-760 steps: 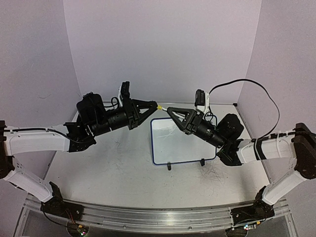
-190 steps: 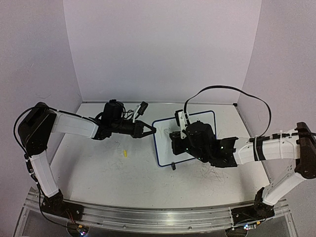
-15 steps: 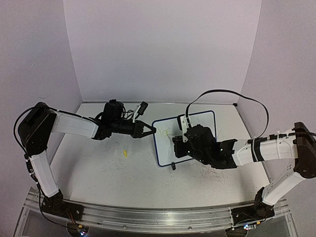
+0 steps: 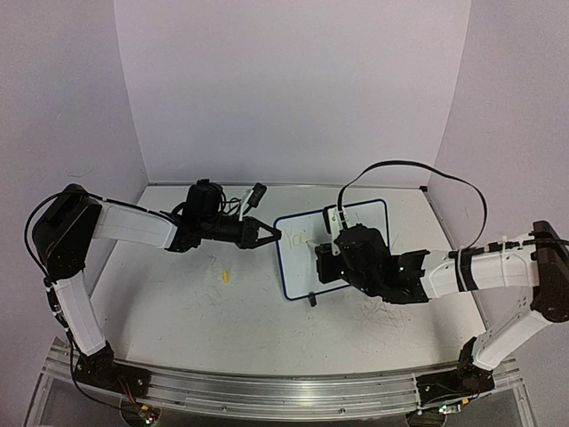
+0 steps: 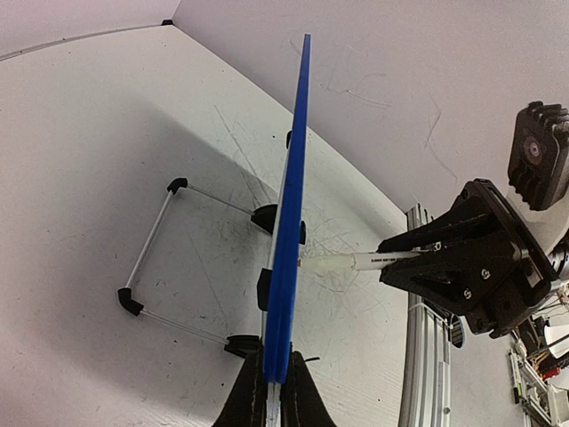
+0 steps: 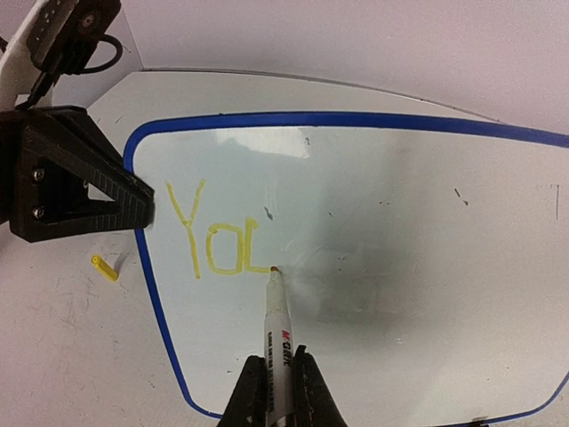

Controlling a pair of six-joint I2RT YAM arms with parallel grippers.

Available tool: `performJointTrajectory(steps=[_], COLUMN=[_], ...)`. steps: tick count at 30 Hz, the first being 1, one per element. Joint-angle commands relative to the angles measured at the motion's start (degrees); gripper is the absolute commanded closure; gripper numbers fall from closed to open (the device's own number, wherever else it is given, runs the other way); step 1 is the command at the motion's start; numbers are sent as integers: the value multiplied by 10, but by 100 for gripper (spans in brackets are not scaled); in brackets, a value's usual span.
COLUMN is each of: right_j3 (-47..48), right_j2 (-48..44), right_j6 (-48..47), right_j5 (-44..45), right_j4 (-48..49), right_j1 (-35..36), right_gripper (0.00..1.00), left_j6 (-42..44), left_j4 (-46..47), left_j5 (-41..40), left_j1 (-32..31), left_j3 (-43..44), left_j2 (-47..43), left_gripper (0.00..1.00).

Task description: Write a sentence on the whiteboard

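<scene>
The whiteboard is being kept upright on the table, near the middle, on its small black feet. Its left edge is being pinched by the left gripper — the jaws are closed tight on the blue rim, one finger on each face of the board, as is being shown edge-on in the left wrist view. A white marker is being held by the right gripper, whose jaws are closed on the barrel; the marker is pointing away from the gripper, toward the board. Its tip is being pressed on the white surface, just at the end of the last yellow stroke. The sentence is being written in the upper left part of the board, close beside the left gripper. Only a few yellow letters are being seen: a "Y", an "o" and a third letter that is not complete. A small yellow piece is lying on the table to the left of the board, apart from it — what it is cannot be told.
</scene>
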Motion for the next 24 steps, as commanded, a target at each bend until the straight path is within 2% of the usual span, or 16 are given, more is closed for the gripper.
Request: performJointTrajectory(steps=[1, 12, 24], right_j3=[22, 51, 17], right_j2=[-8, 4, 0], right_j6=[-14, -36, -12], right_j5=[26, 30, 8], right_j4=[1, 13, 9], right_j1=[-4, -13, -13], right_gripper=[100, 100, 100], left_j6=[10, 12, 12], left_j4=[-21, -21, -21], left_j5=[23, 21, 23], left_j1=[-9, -9, -9], left_j3=[5, 5, 6], left_j2=[-4, -8, -7], left_gripper=[100, 100, 100])
